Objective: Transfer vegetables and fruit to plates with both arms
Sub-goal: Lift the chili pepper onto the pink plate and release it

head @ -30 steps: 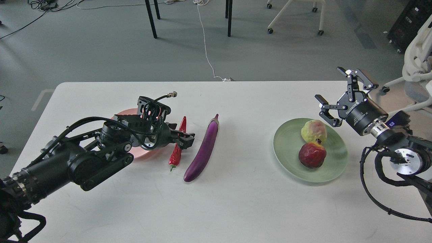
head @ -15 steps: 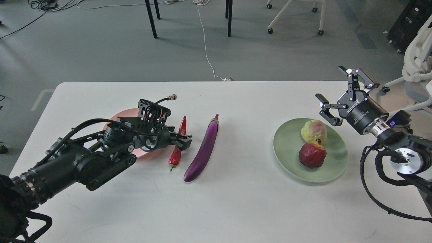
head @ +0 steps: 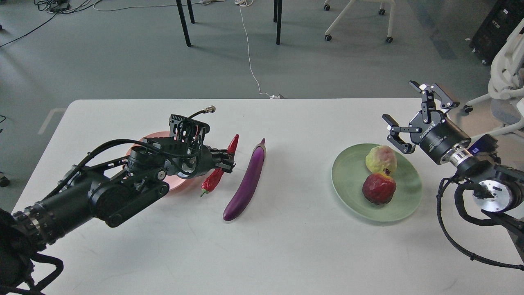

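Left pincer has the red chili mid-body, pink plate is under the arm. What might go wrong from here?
1. The slim glossy red chili pepper hangs tilted in the left pincer, gripped mid-body; it might pivot or slip out.
2. The round pale pink plate is mostly hidden beneath the left arm, so judging the drop spot is hard.
3. The long purple eggplant lies close beside the chili; a swing may nudge it.

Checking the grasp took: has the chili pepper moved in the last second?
Yes. The chili pepper, held in the left end effector, has tilted, its tip now nearer the unmoved eggplant.

A white surface spans the foreground; beyond it, a white cable, dark furniture legs, a white wheeled chair.
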Action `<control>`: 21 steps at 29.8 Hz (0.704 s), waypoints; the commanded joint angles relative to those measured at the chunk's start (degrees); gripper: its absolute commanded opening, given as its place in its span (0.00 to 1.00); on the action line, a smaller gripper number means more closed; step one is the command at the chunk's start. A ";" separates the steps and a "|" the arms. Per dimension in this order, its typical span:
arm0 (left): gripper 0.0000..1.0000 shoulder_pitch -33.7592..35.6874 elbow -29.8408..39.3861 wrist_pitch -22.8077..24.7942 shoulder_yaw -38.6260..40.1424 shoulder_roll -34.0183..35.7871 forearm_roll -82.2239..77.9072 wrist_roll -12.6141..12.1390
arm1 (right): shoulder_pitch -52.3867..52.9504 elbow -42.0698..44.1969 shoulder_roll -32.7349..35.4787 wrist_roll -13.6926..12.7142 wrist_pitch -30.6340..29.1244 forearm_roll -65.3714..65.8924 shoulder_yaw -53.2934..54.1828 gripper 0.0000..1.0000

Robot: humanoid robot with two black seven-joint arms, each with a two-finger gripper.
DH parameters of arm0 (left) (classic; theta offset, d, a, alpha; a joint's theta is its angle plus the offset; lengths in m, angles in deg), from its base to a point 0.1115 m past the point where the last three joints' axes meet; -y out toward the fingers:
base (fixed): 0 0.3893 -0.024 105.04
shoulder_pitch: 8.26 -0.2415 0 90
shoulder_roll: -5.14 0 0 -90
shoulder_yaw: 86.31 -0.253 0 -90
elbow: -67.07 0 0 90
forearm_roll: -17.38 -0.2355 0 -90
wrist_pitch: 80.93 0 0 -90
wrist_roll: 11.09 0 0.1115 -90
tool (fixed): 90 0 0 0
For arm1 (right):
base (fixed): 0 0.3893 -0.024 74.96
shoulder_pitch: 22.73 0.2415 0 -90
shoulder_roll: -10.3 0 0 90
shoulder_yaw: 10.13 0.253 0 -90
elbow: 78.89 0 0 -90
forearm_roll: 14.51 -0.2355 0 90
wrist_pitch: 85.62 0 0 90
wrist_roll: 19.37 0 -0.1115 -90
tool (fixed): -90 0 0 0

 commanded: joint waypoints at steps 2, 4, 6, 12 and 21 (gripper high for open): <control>0.10 3.15 3.21 0.38 -0.13 5.88 1.89 0.42 | 0.00 0.00 0.00 0.00 0.00 0.08 -0.08 0.98; 0.11 3.24 3.21 0.38 -0.48 9.92 1.89 1.13 | 0.00 0.00 0.00 0.00 0.00 0.17 -0.08 0.98; 0.11 2.72 2.86 0.29 -0.74 13.61 1.89 2.00 | 0.00 -0.09 -0.09 0.00 0.00 0.17 -0.08 0.98; 0.14 -2.11 0.58 -2.25 -1.53 18.46 2.15 4.12 | 0.00 0.00 -0.53 0.00 0.09 0.35 -0.08 0.98; 0.62 -4.76 -3.82 -7.62 -1.53 17.49 2.59 4.29 | -0.17 -0.09 -0.53 0.00 0.18 0.35 -0.17 0.98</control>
